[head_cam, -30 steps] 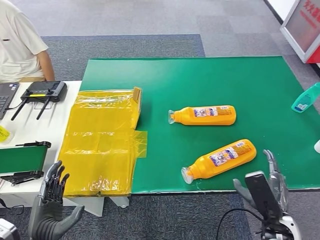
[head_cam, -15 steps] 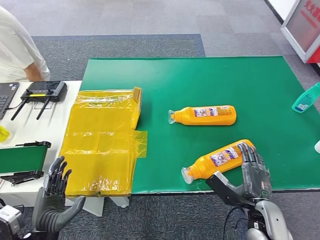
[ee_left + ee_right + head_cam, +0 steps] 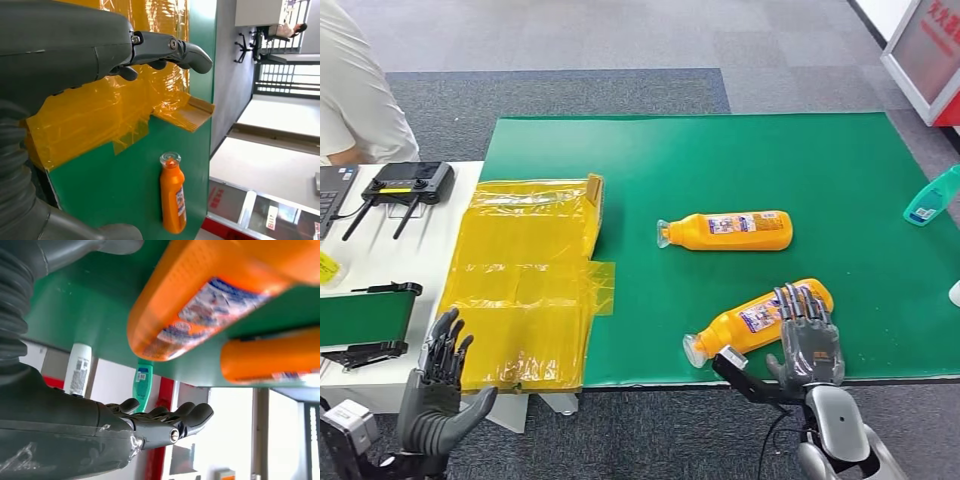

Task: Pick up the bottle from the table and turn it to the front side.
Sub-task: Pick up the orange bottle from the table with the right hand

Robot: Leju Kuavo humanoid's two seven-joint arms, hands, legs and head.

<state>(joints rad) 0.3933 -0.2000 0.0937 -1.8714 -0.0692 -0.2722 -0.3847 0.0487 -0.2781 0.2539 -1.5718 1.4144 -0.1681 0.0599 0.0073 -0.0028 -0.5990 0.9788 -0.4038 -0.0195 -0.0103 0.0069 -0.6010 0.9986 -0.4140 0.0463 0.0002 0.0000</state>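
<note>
Person (image 3: 354,100): seated at far left, in a pale short-sleeved shirt, partly cut off by the frame edge.
Router (image 3: 408,184): black, with antennas, lay on the white table (image 3: 418,250) at left.
Left hand (image 3: 441,385): hovered low at near left, off the table's near edge, fingers spread apart, holding nothing.
Yellow-taped cardboard box: spread flat across the join of the white table and the green table (image 3: 773,160), crinkled and glossy.
Far bottle (image 3: 727,230): orange, lay on its side mid-table, cap to the left, label up; well apart from either hand.
Near bottle (image 3: 754,318): orange, lay on its side close to the near edge of the green table, tilted, cap toward near left, label up.
Right hand (image 3: 807,335): reached over the near edge, fingers extended and hovering over the base end of the near bottle; thumb out toward the left; not closed around it, so open, with the bottle not lifted.
Teal bottle (image 3: 931,197): lay at far right edge of the green table.
</note>
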